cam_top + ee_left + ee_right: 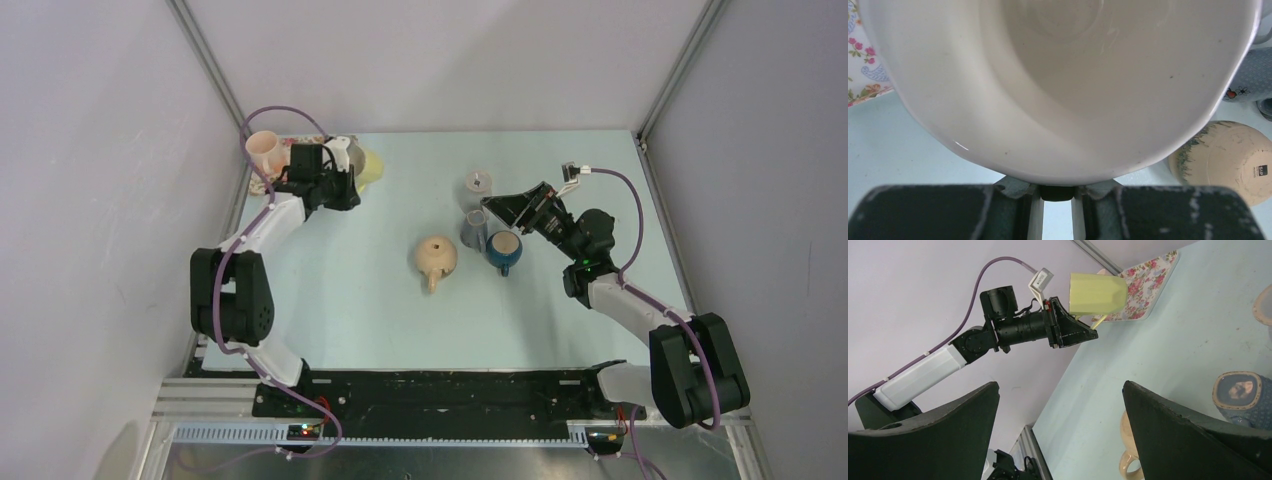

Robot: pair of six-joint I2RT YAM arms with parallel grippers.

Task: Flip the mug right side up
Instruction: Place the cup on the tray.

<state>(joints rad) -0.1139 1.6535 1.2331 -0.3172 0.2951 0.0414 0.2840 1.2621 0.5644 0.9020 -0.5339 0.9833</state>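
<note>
Pale green table (pixel 380 330), my listing: floral tray (pixel 1143 285) beside and under my left pincer (pixel 348 165). Grey cup (pixel 474 230) and blue mug (pixel 503 250) sit just below my right pincer (pixel 497 210). Second grey cup (pixel 480 182) stands just beyond it, and an inverted beige mug (pixel 436 258) off to its left.

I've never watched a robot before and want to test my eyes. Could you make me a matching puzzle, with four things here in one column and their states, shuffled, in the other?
Things:
1. yellow mug
2. beige mug
3. blue mug
4. right tool

States:
A. wide open, holding nothing
B. standing bottom up
C. gripped at its rim by the left tool
D. standing mouth up

Pairs: 1-C, 2-B, 3-D, 4-A
</note>
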